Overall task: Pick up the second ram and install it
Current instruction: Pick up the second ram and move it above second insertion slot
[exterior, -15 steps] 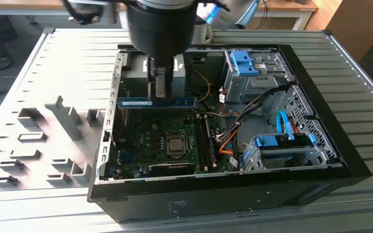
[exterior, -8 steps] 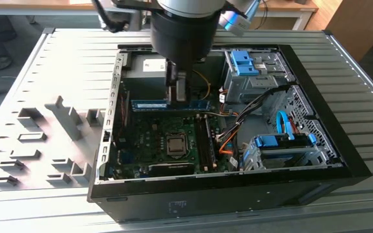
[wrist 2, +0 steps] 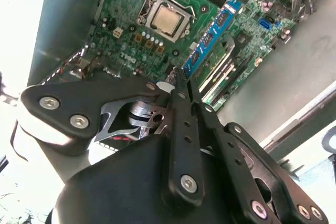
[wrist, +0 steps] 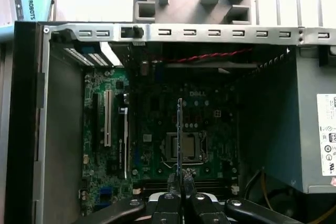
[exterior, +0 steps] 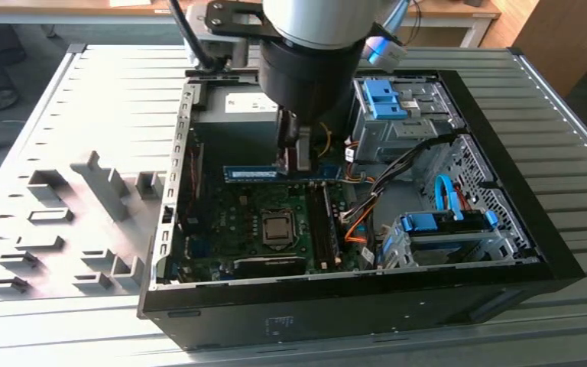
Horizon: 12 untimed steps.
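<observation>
We see the pincer [exterior: 299, 162] closed down to the board's thickness. It grips the second ram [exterior: 257, 173] by both flat faces, a little toward the exterior view's right of the board's middle. In the second wrist view the two fingers [wrist 2: 181, 114] lie side by side, and the blue-green board runs on past their tips. The second ram hangs level above the motherboard [exterior: 242, 210], at 12 o'clock of the processor socket [exterior: 276, 227] in the exterior view. Its long edge runs from 9 to 3 o'clock. That sets it crosswise to the dark memory slots [exterior: 324, 225], which run from 12 to 6 o'clock and lie at about 5 o'clock of the pincer.

For room, we go by the exterior view. Toward 9 o'clock there is a gap between the board's end and the case wall [exterior: 183, 168]. Toward 6 o'clock the space over the socket and slots is free. Toward 3 o'clock it is tight: a cable bundle [exterior: 375, 180] rises just beside the ram's end. Beyond it, at 2 o'clock, stands the drive cage [exterior: 400, 122] with its blue latches [exterior: 381, 99]. The power supply [exterior: 235, 107] sits at 12 o'clock, near the arm [exterior: 309, 53]. A curved blue flat cable [exterior: 443, 195] arches at 4 o'clock, well apart.
</observation>
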Each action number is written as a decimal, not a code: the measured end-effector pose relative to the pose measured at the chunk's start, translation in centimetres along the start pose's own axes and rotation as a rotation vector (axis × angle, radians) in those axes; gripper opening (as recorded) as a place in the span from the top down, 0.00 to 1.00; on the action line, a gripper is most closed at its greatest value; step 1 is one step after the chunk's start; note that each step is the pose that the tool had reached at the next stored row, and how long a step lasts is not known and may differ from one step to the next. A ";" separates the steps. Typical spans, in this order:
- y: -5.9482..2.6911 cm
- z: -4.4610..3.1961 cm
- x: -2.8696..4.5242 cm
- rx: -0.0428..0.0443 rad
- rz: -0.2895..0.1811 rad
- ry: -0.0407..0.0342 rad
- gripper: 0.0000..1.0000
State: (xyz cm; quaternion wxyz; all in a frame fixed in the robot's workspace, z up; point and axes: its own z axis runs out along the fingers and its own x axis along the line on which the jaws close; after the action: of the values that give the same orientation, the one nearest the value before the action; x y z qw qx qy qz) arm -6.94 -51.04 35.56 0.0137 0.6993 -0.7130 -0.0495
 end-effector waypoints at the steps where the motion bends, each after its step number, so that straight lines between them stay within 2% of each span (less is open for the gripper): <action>1: -0.15 0.17 0.01 0.0000 0.000 -0.0001 0.86; 5: -0.85 0.85 0.03 0.0000 0.000 -0.0002 0.86; 12: -1.45 2.07 0.08 0.0001 0.000 -0.0002 0.86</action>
State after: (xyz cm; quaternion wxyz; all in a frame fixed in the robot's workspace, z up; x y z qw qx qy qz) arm -5.68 -51.03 33.37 0.0137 0.6991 -0.7131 -0.0495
